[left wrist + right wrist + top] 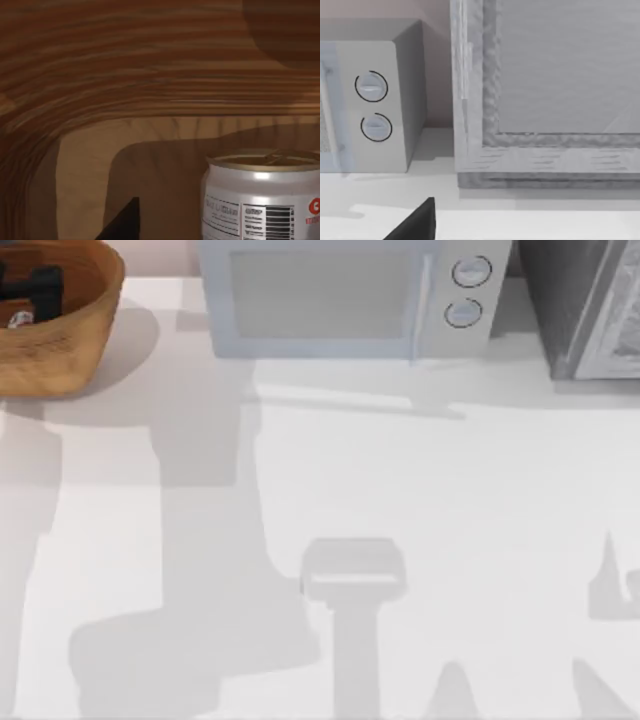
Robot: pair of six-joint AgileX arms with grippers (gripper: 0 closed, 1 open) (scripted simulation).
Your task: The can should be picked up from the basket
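The basket (92, 320), round and orange-brown, sits at the table's far left corner. My left gripper (30, 284) reaches down inside it as a dark shape. A white bit of the can (17, 320) shows just beside the gripper. In the left wrist view the can (262, 200) stands upright on the basket floor, white with red markings and a gold-tan top. One dark fingertip (125, 222) sits apart from the can with a gap between them, in front of the ribbed basket wall (125, 75). Nothing is held. A dark fingertip (417, 222) of my right gripper hangs over the table.
A pale grey microwave (340, 295) stands at the back middle, its two dials (372, 105) facing the right wrist camera. A grey box-like appliance (590, 305) stands at the back right (545, 90). The white tabletop (400, 470) carries the arms' shadows.
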